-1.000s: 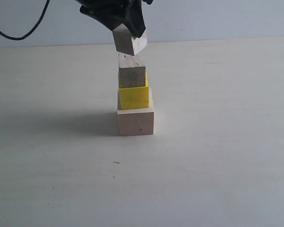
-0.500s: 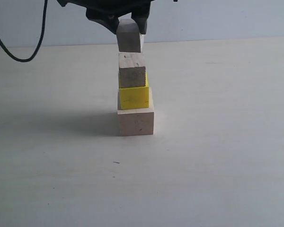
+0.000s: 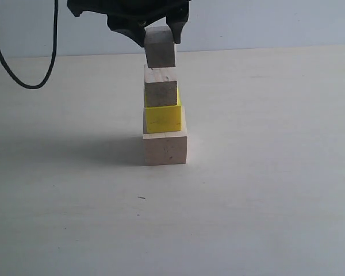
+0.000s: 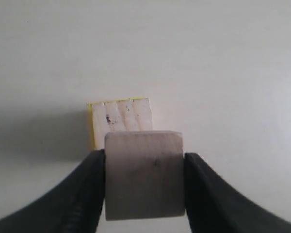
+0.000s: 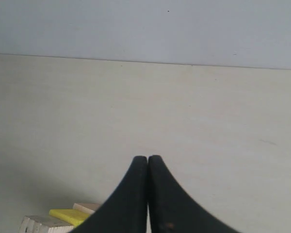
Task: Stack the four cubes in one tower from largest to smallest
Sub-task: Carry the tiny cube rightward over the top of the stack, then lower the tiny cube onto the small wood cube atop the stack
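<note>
A three-cube tower stands mid-table: the pale largest cube (image 3: 165, 148) at the bottom, the yellow cube (image 3: 163, 119) on it, and a small wooden cube (image 3: 160, 92) on top. My left gripper (image 3: 160, 39) is shut on the other small wooden cube (image 3: 160, 49) and holds it upright just over the tower's top; I cannot tell whether the two touch. In the left wrist view the held cube (image 4: 144, 174) sits between both fingers (image 4: 87, 194), with the tower's top cube (image 4: 126, 115) and a yellow rim (image 4: 90, 127) below. My right gripper (image 5: 148, 160) is shut and empty, beside the tower (image 5: 68, 215).
A black cable (image 3: 23, 75) hangs at the upper left of the exterior view. The pale tabletop (image 3: 264, 190) spreads around the tower, with a wall behind it.
My left gripper has turned the held cube from tilted to upright. It has also brought the cube squarely over the tower's top cube.
</note>
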### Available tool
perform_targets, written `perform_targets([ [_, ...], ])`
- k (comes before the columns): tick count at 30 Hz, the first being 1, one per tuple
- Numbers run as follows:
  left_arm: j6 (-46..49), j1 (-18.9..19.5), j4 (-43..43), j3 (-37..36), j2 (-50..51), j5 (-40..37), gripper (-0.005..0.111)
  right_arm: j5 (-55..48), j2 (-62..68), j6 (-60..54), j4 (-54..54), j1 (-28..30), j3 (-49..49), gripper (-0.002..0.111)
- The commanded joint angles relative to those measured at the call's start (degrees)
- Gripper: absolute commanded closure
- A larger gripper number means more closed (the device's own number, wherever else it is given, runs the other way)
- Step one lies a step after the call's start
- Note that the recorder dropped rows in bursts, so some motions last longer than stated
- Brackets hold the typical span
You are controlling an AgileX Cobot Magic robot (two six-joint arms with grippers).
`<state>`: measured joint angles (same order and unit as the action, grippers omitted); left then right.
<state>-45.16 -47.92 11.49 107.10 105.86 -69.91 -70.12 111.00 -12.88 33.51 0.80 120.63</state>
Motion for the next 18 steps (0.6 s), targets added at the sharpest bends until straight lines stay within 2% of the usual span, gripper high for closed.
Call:
perform_targets([
  [1,-2.02,-0.29,1.29,-0.26,-0.37,-0.05,0.107,0.15,0.02,-0.6,0.98,0.2,0.29,0.108],
  [18,-2.27,0.36,2.76,-0.26,2.69,1.52,0.107,0.15,0.02,-1.01,1.2,0.2,0.29,0.108],
])
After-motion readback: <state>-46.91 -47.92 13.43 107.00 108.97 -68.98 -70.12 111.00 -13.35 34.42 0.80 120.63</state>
